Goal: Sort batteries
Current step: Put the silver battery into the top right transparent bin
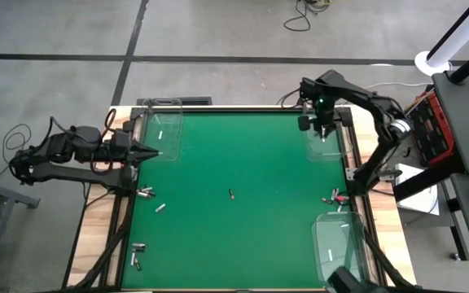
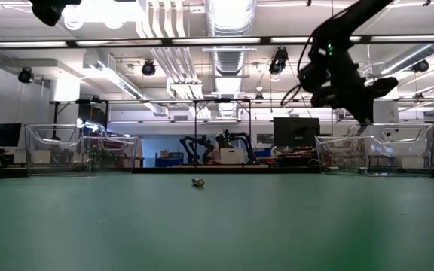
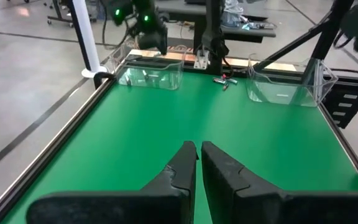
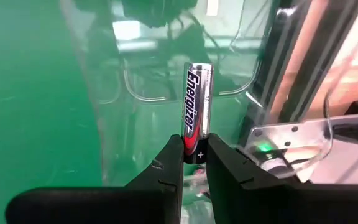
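My right gripper hangs over the far-right clear tray, shut on a black-and-silver battery. In the low view that gripper slants down above the tray's rim. My left gripper is shut with nothing between its fingers, level at the near edge of the far-left clear tray. Loose batteries lie on the green mat: one at the middle, some at the left, a few at the right edge. My right gripper pinches the battery's plus end between its two fingertips. The battery sticks straight out past the fingertips, in line with the fingers. It is lifted clear, above the clear tray's inside.
A third clear tray sits at the near right. More batteries lie at the near left. A white piece lies in the far-left tray. The mat's middle holds a single loose battery. Wooden borders and black rails edge the mat.
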